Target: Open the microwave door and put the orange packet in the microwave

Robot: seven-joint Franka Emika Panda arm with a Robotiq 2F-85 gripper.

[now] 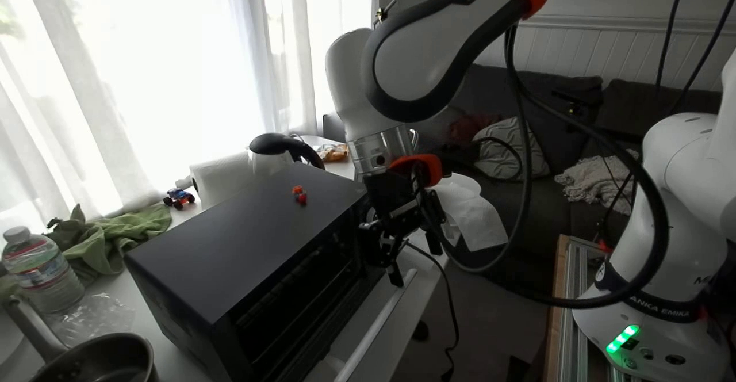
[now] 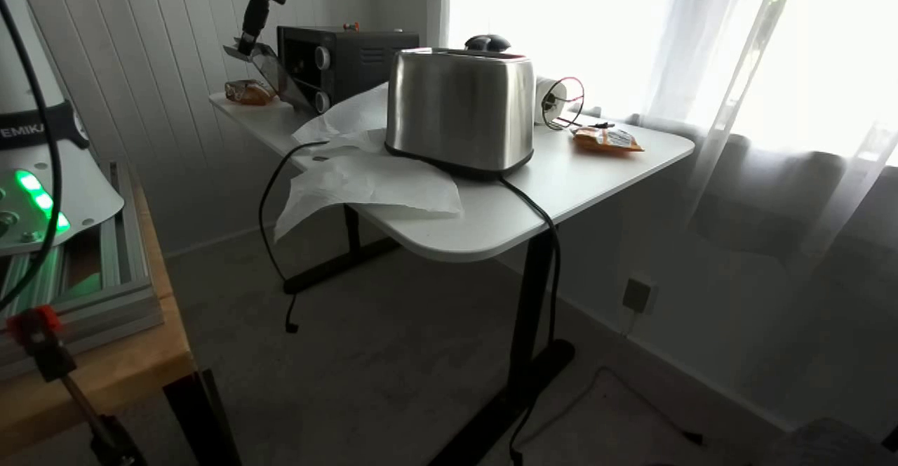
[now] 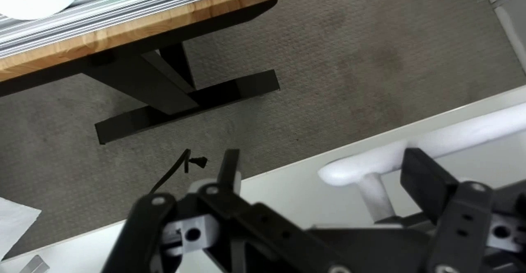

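The orange packet (image 2: 609, 140) lies on the white table (image 2: 586, 177), well apart from the microwave (image 1: 247, 244) and beyond its control knobs (image 2: 322, 57); its glossy wrapper looks light, soft and slippery, best pinched across the middle. The microwave door (image 2: 279, 76) slants open at the microwave's front, clear-paned and probably stiff, with a smooth, rounded handle (image 3: 452, 140) to grasp; the gripper (image 1: 415, 258) stands before the microwave, fingers (image 3: 425, 178) wide apart, holding nothing; contact with the handle cannot be told.
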